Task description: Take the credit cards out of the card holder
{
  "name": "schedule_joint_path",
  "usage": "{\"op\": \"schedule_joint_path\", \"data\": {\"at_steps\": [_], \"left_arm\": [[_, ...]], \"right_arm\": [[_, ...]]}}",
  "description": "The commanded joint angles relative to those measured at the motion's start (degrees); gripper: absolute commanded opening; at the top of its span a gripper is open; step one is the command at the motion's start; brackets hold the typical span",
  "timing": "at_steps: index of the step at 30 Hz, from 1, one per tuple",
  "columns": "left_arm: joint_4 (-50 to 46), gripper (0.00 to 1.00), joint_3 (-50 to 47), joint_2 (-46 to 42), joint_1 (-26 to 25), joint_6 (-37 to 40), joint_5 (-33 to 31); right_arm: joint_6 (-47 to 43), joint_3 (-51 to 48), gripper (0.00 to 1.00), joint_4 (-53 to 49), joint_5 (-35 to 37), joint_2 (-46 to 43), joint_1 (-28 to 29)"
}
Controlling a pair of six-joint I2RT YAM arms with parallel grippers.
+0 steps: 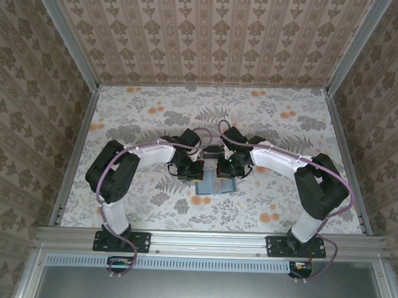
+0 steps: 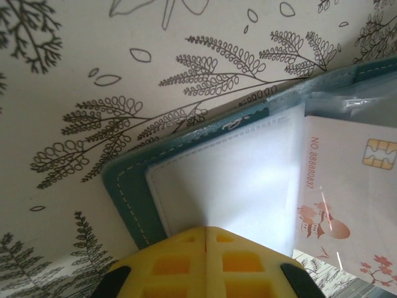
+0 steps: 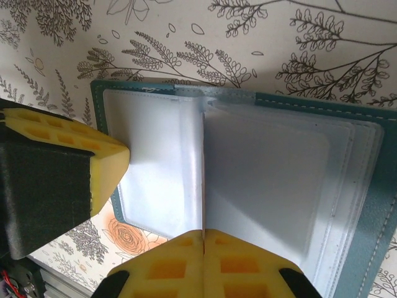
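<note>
Left gripper [image 2: 205, 234]: yellow fingers pressed together, tips at a clear sleeve of the teal-blue folding card holder [image 1: 216, 185]. The holder lies open at the centre of the floral-patterned table [image 1: 141, 121]. A pale credit card with a gold chip [image 2: 353, 192] stands up from the open holder. Right gripper [image 3: 203, 234]: fingers closed on the card's edge.

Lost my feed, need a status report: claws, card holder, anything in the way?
Left claw shut at the clear sleeves, right claw shut on the credit card's edge. Card holder lying open, credit card standing up from it. No obstruction seen.
</note>
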Motion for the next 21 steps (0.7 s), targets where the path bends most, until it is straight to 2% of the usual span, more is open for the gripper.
{"op": "schedule_joint_path", "data": {"at_steps": [1, 5, 10, 16, 21], "left_arm": [[-2.55, 0.0, 0.3, -1.62, 0.3, 1.37, -1.19], [-2.47, 0.02, 0.54, -3.33, 0.6, 0.95, -0.99], [-1.96, 0.04, -0.74, -5.86, 1.68, 0.33, -2.21], [-0.52, 0.05, -4.4, -9.41, 3.81, -0.98, -4.5], [0.25, 0.05, -7.47, -11.92, 5.24, -1.35, -5.26]], "right_arm": [[-2.38, 2.6, 0.01, -3.18, 1.64, -2.51, -0.15], [-6.39, 4.62, 0.0, -6.11, 2.34, -3.21, -0.94], [-17.67, 8.27, 0.0, -10.6, 3.85, -3.52, -1.15], [-38.39, 14.17, 0.0, -16.61, 6.41, 0.29, -1.32], [-59.03, 20.04, 0.0, -21.13, 9.83, 4.43, -1.41]]}}
